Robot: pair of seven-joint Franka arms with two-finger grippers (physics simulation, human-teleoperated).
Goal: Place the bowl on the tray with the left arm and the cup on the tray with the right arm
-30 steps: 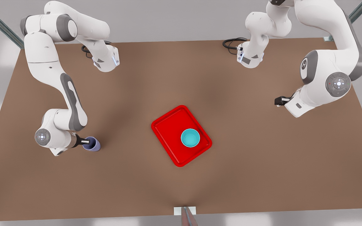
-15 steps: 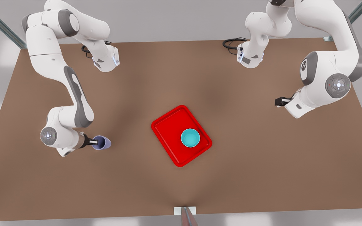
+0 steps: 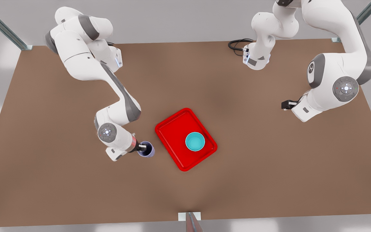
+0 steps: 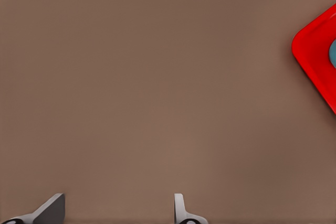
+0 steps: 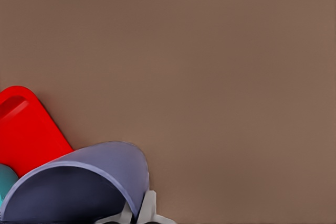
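The right gripper [image 3: 143, 148], at the lower left of centre in the front view, has its jaws closed on the rim of the cup [image 3: 147, 150], which hangs just beside the tray's [image 3: 172, 135] left edge, above the table [image 3: 76, 193]. The bowl [image 3: 195, 141] sits on the tray, toward its lower right part. The left gripper [image 3: 284, 104] waits at the right of the frame, well apart from the tray, and the left wrist view shows its fingertips [image 4: 181, 209] spread apart with nothing between them.
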